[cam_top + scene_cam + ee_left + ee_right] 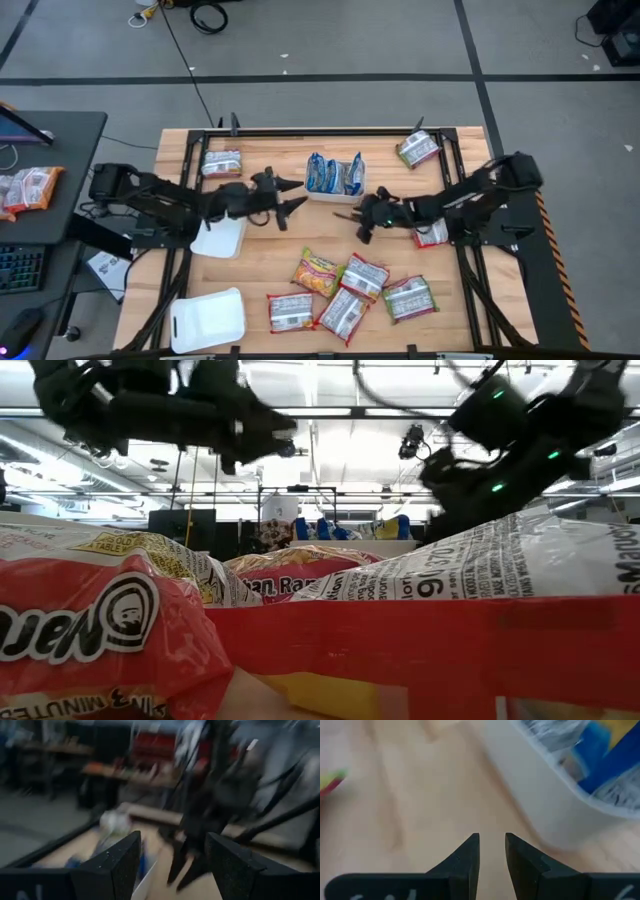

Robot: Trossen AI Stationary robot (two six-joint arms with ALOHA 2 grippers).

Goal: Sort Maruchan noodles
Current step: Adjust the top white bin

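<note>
Several Maruchan noodle packets lie flat in a loose pile (345, 293) near the table's front edge. Single packets lie at the far left (222, 162), at the far right (418, 149) and under my right arm (432, 234). Blue packets (333, 174) stand in a white tray (337, 195) at the far middle. My left gripper (293, 196) hovers open just left of that tray, empty in its wrist view (172, 857). My right gripper (350, 222) hangs over bare wood near the tray's front (555, 815), its fingers a narrow gap apart (492, 845) with nothing between them.
A white tray (221, 238) lies under my left arm and another (208, 320) sits at the near left corner. A dark frame (300, 131) runs along the table's far edge. Bare wood lies between the middle tray and the front pile.
</note>
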